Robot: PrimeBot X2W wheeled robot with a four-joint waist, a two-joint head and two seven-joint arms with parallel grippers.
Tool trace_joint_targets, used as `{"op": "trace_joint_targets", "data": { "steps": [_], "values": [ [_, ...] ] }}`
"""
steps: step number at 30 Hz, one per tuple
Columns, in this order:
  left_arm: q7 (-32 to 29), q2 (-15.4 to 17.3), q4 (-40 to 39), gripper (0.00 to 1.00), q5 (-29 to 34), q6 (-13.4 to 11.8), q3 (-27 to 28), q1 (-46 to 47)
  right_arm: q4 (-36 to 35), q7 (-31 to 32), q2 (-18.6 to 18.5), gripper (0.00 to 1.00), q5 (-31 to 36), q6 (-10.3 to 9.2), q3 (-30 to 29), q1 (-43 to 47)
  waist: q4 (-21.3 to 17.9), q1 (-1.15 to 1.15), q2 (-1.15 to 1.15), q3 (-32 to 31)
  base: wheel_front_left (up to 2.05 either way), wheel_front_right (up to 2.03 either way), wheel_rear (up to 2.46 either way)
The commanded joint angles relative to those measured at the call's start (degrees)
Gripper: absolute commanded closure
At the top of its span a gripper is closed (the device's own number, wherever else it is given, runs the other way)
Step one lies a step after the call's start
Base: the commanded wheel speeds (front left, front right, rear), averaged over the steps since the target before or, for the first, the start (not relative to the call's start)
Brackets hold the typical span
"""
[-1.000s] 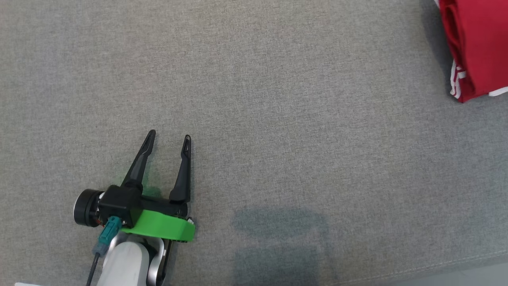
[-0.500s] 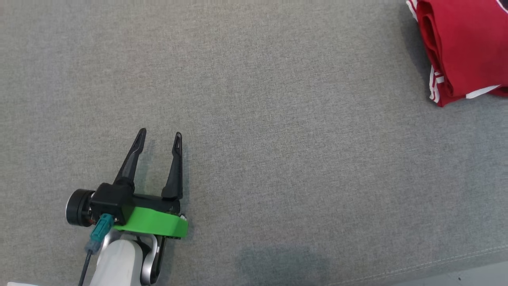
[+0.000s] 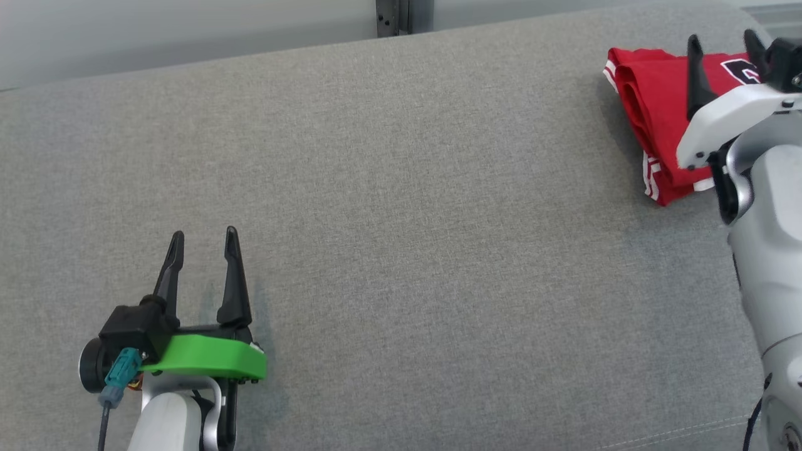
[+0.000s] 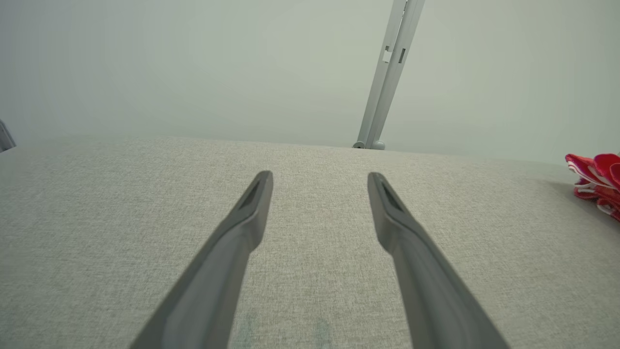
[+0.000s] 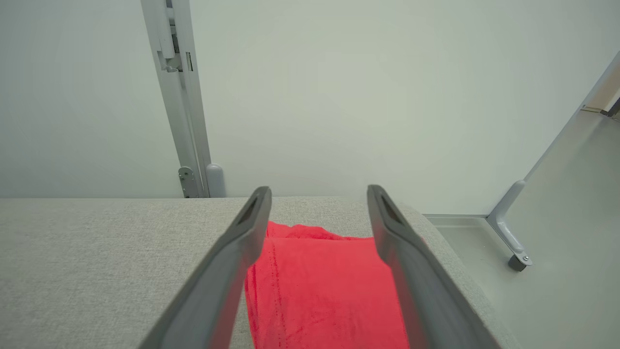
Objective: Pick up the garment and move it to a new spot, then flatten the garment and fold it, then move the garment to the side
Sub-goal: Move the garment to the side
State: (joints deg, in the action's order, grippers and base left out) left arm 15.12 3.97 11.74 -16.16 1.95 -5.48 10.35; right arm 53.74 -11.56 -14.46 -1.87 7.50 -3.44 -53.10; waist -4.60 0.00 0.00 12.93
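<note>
Left gripper (image 3: 205,233), lower left of the head view: two long dark fingers (image 3: 233,275) spread wide, pointing up the view, gripping nothing. Green wrist bracket (image 3: 207,357) sits on the pale left forearm (image 3: 169,419). Right gripper (image 3: 720,36), upper right: fingers likewise parted wide and empty. White wrist bracket (image 3: 720,122) tops the pale right forearm (image 3: 774,263), which rises from the lower right corner.

Soft, even light all over, with no glare anywhere. The head view is crisp, and the weave of the grey cloth surface (image 3: 438,207) reads clearly. A faint shadow sits just under the left claw (image 3: 204,233), and a darker one hugs the red garment (image 3: 655,106) on its left. Both wrist views go soft near the lens, the fingers (image 4: 227,261) blurring toward the bottom edge.
</note>
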Motion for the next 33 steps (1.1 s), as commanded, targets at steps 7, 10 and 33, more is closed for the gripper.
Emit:
{"op": "trace_joint_targets", "data": {
  "steps": [7,10,33],
  "values": [
    [0.0,-0.5,1.8,0.00,-0.7,-2.7,0.7,-3.0,-6.3,-3.2,7.1,0.00,-1.6,-0.02,-1.2,9.8,2.6,0.00,0.00,-8.3,0.00,0.00,0.00],
    [0.0,-0.6,2.6,0.00,-0.8,-3.6,0.7,-4.0,-10.6,-3.6,9.9,0.00,-2.0,-0.01,-1.8,14.7,3.0,0.00,0.00,-9.7,0.00,0.00,0.00],
    [0.0,-0.9,0.7,0.00,2.2,-6.7,-3.4,-12.0,-39.4,-3.6,11.5,0.00,-11.9,-0.02,9.4,46.1,5.2,0.00,0.00,-13.4,0.00,0.00,0.00]
  ]
}}
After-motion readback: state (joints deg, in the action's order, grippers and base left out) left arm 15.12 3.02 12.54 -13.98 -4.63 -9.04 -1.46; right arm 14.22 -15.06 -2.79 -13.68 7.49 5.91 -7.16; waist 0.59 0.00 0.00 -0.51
